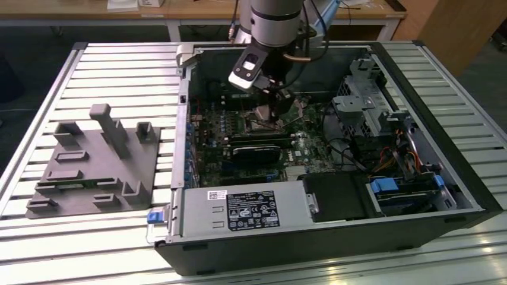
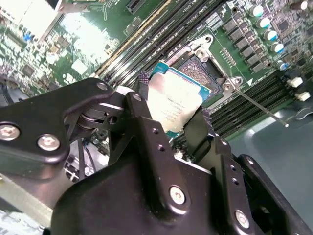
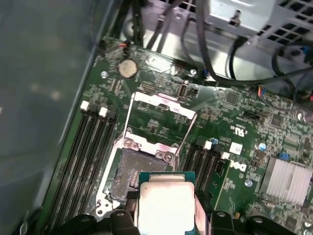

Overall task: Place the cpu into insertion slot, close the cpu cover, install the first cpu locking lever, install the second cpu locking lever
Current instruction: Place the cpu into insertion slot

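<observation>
1. CPU (image 2: 172, 100) poised over its socket: the arm's gripper (image 2: 174, 105) is clamped on the chip. Its black fingers (image 2: 139, 93) pinch two opposite edges, a hold that leaves the top face and the underside untouched.
2. The chip hangs just above and partly over the insertion slot (image 2: 199, 69), deep inside an open computer case (image 1: 317, 255) lying on its side on a slatted table (image 1: 103, 59). In the exterior view the arm reaches straight down onto the motherboard (image 1: 237, 127).
3. In the second wrist view the chip looks tilted but is held nearly flat. Whether it already touches the socket rim is hard to tell from these angles.
4. The CPU cover (image 3: 164, 104) stands flipped back from the slot, and a locking lever (image 2: 257, 105) is swung out to one side. Both look parked clear so that the dark socket bed is open to receive the chip.
5. The chip is a small flat square with a dull silver-grey metal lid bearing faint print. A thin blue-green board edge shows around the lid. In the first wrist view the CPU (image 3: 164, 205) sits square between the fingers, overlapping the near edge of the insertion slot (image 3: 128, 178).
6. A grey moulded fixture (image 1: 95, 160) lies on the table at the exterior view's left, right beside the case.
</observation>
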You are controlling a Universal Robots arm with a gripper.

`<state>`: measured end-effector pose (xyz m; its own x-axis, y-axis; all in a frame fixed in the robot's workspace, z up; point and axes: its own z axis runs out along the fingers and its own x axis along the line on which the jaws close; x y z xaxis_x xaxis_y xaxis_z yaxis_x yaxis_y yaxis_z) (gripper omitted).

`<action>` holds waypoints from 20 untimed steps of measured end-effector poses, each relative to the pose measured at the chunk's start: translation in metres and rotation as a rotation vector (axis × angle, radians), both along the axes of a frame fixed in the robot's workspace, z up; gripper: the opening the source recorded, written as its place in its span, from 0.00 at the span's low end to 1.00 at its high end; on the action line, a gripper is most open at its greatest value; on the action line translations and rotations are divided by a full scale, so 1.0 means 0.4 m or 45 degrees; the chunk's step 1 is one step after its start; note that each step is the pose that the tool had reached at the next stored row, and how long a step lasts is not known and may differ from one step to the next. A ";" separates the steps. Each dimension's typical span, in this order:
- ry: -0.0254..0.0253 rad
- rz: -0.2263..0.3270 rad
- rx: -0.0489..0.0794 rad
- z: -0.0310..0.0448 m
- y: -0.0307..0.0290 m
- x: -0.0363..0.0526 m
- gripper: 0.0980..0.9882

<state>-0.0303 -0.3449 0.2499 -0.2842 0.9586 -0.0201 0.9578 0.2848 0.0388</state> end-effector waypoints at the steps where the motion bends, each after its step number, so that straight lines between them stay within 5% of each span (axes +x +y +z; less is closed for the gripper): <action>1: 0.0000 -0.018 0.000 -0.002 0.000 0.000 0.49; 13: 0.0005 -0.195 -0.010 -0.020 0.003 0.002 0.49; 20: 0.0005 -0.212 -0.010 -0.027 0.021 0.002 0.49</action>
<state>-0.0295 -0.3366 0.2391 -0.1211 0.9923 -0.0275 0.9918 0.1220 0.0368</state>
